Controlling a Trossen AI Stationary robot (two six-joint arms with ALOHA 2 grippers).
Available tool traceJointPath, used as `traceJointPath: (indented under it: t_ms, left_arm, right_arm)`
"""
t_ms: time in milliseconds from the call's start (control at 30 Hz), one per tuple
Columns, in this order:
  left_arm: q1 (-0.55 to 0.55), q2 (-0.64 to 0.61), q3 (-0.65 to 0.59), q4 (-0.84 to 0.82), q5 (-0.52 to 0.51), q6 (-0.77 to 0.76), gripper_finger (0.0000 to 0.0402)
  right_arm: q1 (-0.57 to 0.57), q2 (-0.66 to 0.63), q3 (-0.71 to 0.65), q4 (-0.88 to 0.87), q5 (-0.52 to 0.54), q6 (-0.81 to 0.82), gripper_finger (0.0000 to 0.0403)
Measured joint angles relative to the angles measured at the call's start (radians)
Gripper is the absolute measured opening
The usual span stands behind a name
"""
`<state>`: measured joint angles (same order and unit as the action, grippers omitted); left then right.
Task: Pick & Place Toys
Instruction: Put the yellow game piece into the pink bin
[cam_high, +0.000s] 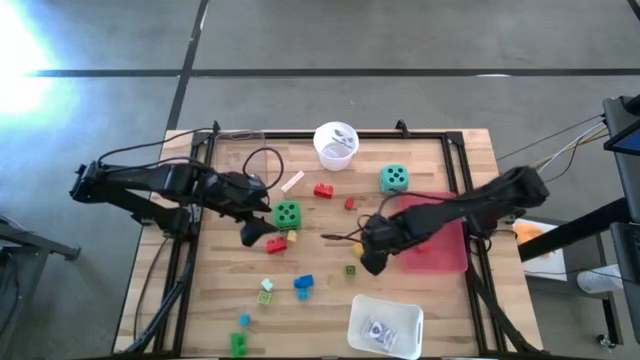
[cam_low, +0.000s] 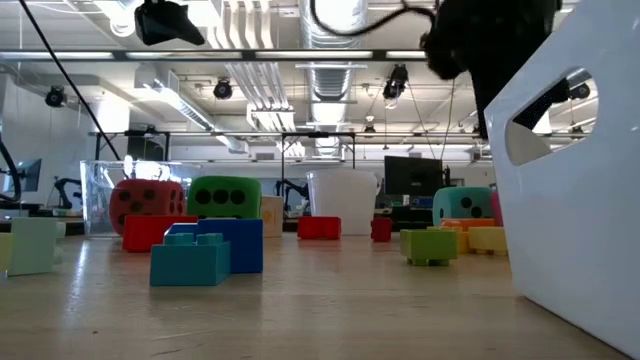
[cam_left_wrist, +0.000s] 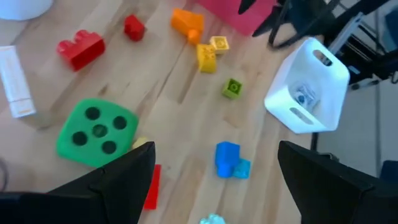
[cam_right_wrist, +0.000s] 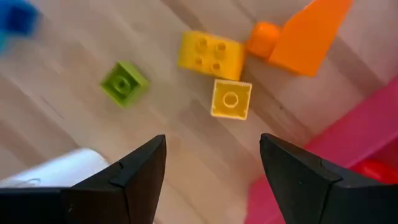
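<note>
The right gripper (cam_right_wrist: 211, 165) hangs with jaws wide and empty over a small yellow brick (cam_right_wrist: 231, 99), apparently lined up to pick it; a larger yellow brick (cam_right_wrist: 209, 55) and an orange piece (cam_right_wrist: 308, 37) lie just beyond at twelve and one o'clock, a green brick (cam_right_wrist: 124, 82) at ten. The left gripper (cam_left_wrist: 214, 171) is likewise spread and holds nothing, the green die (cam_left_wrist: 96, 131) at its nine o'clock and a blue brick (cam_left_wrist: 228, 159) between the fingers' line. The high view and both wrist views show the pink bin (cam_high: 440, 240) beneath the right arm; only the low view shows the red die (cam_low: 146, 200).
</note>
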<state>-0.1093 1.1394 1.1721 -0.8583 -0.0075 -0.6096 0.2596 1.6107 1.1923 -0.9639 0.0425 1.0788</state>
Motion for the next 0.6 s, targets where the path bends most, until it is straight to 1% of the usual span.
traceJointPath:
  t_ms: [200, 333, 467, 600]
  left_arm:
    - [0.000, -0.026, 0.000, -0.018, -0.030, -0.027, 0.0340]
    - [0.000, -0.030, 0.000, -0.018, -0.030, -0.031, 0.0340]
    - [0.000, -0.031, 0.000, -0.018, -0.030, -0.031, 0.0340]
    - [0.000, -0.031, 0.000, -0.017, -0.030, -0.031, 0.0340]
  right_arm:
    - [-0.058, 0.105, -0.002, 0.002, -0.017, -0.109, 0.0251]
    - [-0.083, 0.146, -0.003, 0.003, -0.020, -0.121, 0.0251]
    - [-0.084, 0.168, -0.003, 0.020, -0.024, -0.132, 0.0251]
    - [-0.082, 0.190, -0.003, 0.052, -0.076, -0.133, 0.0251]
